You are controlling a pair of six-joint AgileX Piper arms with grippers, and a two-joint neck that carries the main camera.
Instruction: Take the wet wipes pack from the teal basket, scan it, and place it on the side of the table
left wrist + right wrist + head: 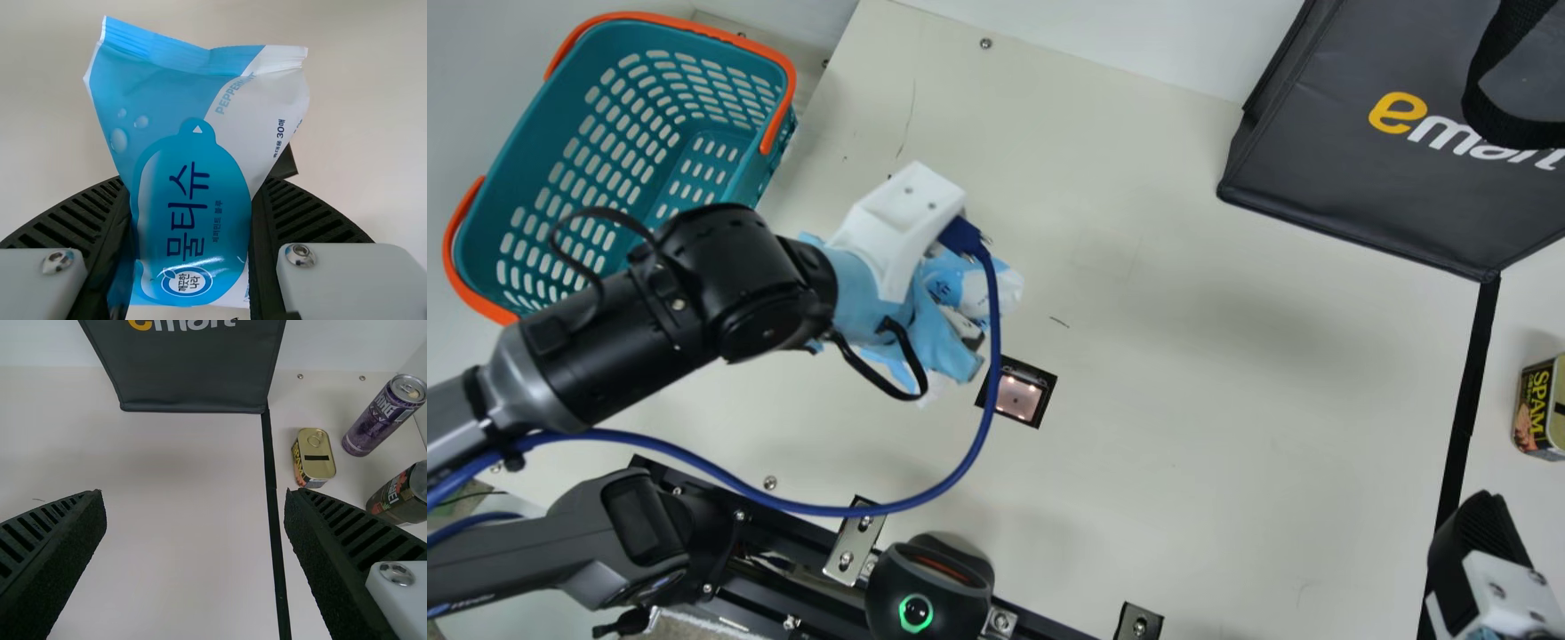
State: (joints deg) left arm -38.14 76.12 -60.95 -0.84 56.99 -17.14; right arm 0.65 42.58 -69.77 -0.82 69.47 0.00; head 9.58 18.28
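Observation:
My left gripper (971, 333) is over the table just behind the scanner window, holding the blue and white wet wipes pack (996, 289). In the left wrist view the pack (193, 173) is pinched at its sides between the ribbed fingers of that gripper (190, 233), its printed face toward the camera. The teal basket (685, 160) with orange handles stands at the back left. At the main view's lower right corner is my right gripper (1480, 542); in the right wrist view this gripper (193, 540) is open with nothing between its fingers.
A lit scanner window (1018, 396) lies in the table (1183, 427). A dark shopping bag (1360, 178) stands back right. Beyond the black tape line (1463, 436) are a Spam can (1543, 409), a purple can (383, 417) and a dark can (403, 495).

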